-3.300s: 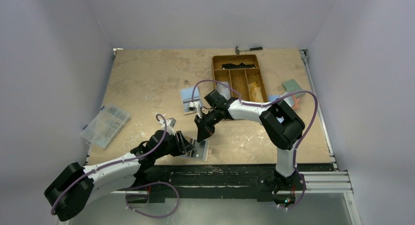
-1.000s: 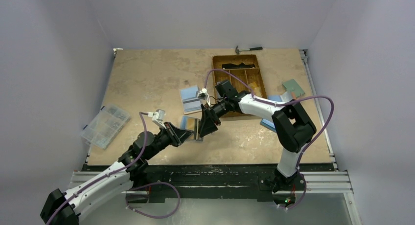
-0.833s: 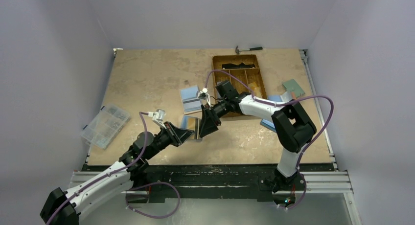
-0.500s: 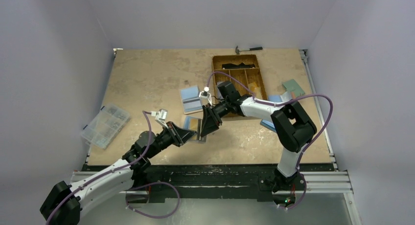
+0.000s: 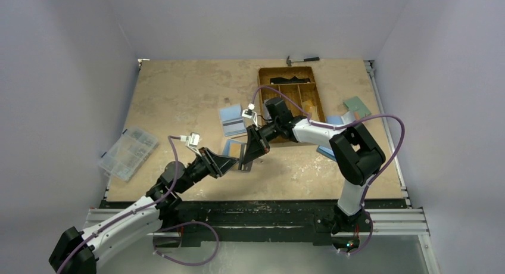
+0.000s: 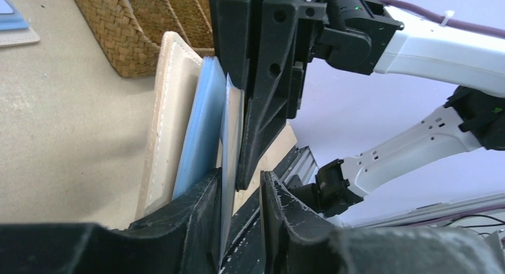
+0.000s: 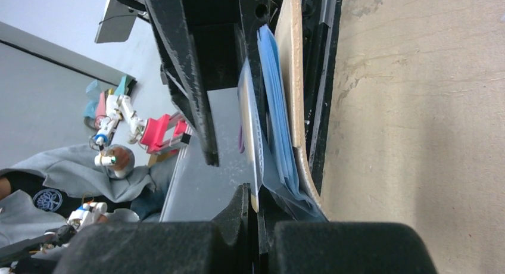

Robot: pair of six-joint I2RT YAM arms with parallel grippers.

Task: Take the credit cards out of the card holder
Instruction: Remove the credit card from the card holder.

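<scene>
**Right gripper pinched a card while the holder stood on edge**

The right gripper point(image 7: 255, 193) was pressed together on the free edge of a greyish card point(image 7: 249, 125); the card ran straight out from its fingertips, its far end still inside the card holder point(image 7: 292, 59). Just beside that card, on the holder's side, sat the holder's own light blue pocket layers. Facing it, the left gripper point(image 6: 238, 181) stood slightly parted around the card's opposite edge, with one right finger dipping into the same gap; whether its pads pressed anything could not be told. The holder's tan flap lay outside the left fingers. Beyond both tools lay the woven compartment tray point(image 6: 119, 24) on the table point(image 5: 178, 95).

The cards looked thin, light, stiff and slick, so a firm pinch on the exposed edge and a pull in line with the pocket seemed best. The holder looked soft and would likely flex or follow unless braced.
</scene>
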